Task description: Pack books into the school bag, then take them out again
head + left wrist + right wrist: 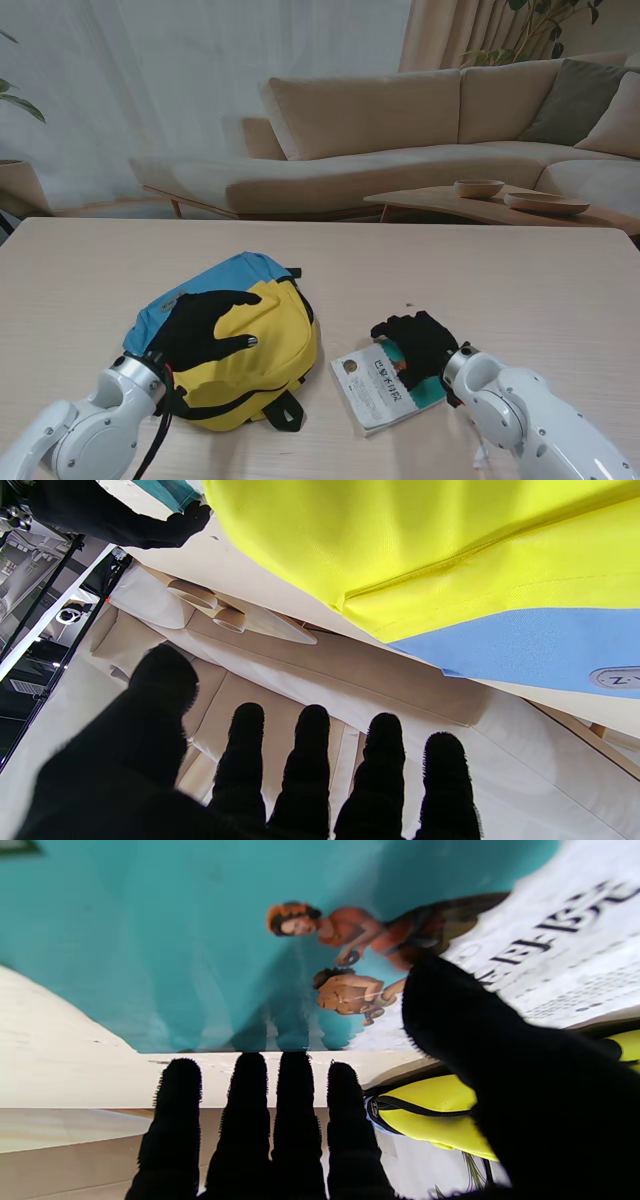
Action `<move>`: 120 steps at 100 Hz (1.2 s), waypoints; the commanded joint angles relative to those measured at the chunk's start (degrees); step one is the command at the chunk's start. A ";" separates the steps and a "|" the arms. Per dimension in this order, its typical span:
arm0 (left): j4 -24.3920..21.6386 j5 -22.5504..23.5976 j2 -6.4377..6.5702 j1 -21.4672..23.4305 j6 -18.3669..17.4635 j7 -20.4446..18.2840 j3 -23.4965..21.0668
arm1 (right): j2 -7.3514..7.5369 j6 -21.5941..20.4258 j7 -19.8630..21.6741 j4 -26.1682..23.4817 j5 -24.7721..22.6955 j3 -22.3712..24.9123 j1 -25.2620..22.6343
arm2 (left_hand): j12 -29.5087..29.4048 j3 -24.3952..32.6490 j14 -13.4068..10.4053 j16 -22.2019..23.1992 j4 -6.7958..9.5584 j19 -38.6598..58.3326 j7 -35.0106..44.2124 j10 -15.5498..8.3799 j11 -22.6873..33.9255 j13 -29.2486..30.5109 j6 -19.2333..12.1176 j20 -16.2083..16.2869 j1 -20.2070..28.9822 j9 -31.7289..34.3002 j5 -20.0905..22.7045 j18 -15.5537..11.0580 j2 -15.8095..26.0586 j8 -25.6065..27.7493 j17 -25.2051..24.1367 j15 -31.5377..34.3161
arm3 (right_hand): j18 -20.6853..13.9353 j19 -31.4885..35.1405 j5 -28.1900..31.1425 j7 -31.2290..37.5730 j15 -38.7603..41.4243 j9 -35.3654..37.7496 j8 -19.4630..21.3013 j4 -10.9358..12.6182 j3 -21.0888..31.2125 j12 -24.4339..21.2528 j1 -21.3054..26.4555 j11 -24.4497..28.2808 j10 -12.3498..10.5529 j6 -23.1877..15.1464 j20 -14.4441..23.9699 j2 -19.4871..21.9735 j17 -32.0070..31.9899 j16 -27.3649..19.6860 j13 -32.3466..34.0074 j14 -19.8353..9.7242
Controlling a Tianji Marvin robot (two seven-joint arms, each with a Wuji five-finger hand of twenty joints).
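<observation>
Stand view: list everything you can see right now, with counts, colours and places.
School bag: one, yellow and blue, on the table left of centre.
Book: one, teal and white cover, flat on the table right of the bag.
Table: one, light wood.
Sofa: one, beige, behind the table.
Bowls: two, wooden, on the low table by the sofa.
Left hand: black glove, fingers spread over the bag.
Right hand: black glove, over the book's far edge.

The left hand (240,780), fingers spread, hovers over the yellow-and-blue school bag (450,555).
</observation>
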 commanded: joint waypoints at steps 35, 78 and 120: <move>-0.81 0.41 -0.36 0.70 -0.13 -0.75 -0.15 | -0.36 0.73 -3.84 7.87 -2.48 -4.77 1.09 | -0.61 1.14 -0.03 -0.96 1.33 -1.26 0.53 0.50 -0.33 0.22 0.67 -0.02 -0.08 -0.16 0.50 -0.39 0.19 -0.84 -0.47 -0.70 | 1.05 5.78 6.44 5.71 10.14 8.36 3.39 0.04 3.48 9.87 12.78 13.03 -1.67 1.23 3.74 -5.76 5.16 5.07 7.40 1.34; -0.99 0.75 -0.38 0.97 -0.01 -0.52 -0.22 | -0.57 -0.38 -4.80 3.99 -3.73 -1.04 -1.97 | -0.35 1.31 -0.13 -1.01 1.29 -1.31 0.93 0.58 -0.13 -0.06 0.97 -0.12 -0.17 -0.62 0.37 -0.43 0.16 -0.50 -0.50 -0.76 | 1.11 4.29 4.07 2.20 2.03 4.16 0.88 -0.08 0.33 -0.15 5.33 -3.25 2.09 0.36 3.15 -2.70 4.44 1.19 5.38 2.55; -1.08 0.81 -0.41 1.17 -0.07 -0.37 -0.40 | -0.96 -0.71 -2.25 -1.87 -3.40 4.55 -5.54 | -0.29 1.40 -0.11 -1.05 1.26 -1.25 0.90 0.61 -0.13 -0.17 1.17 -0.11 -0.29 -0.82 0.14 -0.52 0.11 -0.42 -0.47 -0.79 | 2.05 -0.75 -0.80 -5.00 -8.59 -4.15 -3.16 -1.17 -5.99 -4.48 -1.48 -13.65 4.03 2.07 0.48 1.31 0.13 -4.12 -1.11 2.84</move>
